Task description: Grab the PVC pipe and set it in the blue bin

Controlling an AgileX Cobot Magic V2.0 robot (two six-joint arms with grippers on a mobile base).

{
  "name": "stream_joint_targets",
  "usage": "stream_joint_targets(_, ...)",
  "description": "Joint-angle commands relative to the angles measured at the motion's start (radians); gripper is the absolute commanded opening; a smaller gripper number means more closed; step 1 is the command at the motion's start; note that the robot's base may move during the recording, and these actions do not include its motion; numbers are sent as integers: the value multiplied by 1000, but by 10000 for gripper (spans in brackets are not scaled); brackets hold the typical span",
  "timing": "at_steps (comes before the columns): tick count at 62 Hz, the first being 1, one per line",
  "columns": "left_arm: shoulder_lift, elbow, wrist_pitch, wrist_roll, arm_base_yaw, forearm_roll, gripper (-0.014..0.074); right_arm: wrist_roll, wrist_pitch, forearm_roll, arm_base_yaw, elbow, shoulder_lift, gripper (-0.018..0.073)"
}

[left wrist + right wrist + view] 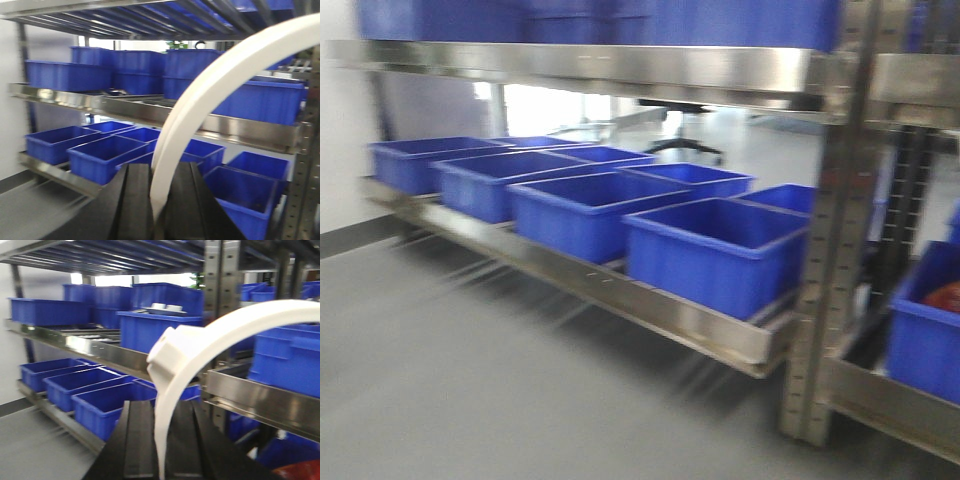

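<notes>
In the left wrist view my left gripper is shut on the PVC pipe, a white curved strip that rises from between the black fingers and arcs to the upper right. The right wrist view shows my right gripper shut on a white PVC pipe too, with its flat squared end just above the jaws. I cannot tell whether both hold the same piece. Open blue bins line the low shelf ahead. Neither gripper nor the pipe shows in the front view.
A steel rack post stands at the right of the low shelf. More blue bins sit on the upper shelf. A bin at the far right holds something red. Grey floor lies before the rack.
</notes>
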Motion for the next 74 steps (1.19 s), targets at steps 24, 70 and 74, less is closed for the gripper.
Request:
stream_joint_targets(24,-5,-1,-29,-1,-5,1,-111,-2,-21,-6,-7,-3,-3,-162)
stream_joint_targets(70,-5,-1,-29,-1,-5,1,-111,-2,-21,-6,-7,-3,-3,-162)
stream_joint_targets(74,-5,-1,-29,-1,-5,1,-111,-2,-21,-6,-7,-3,-3,-162)
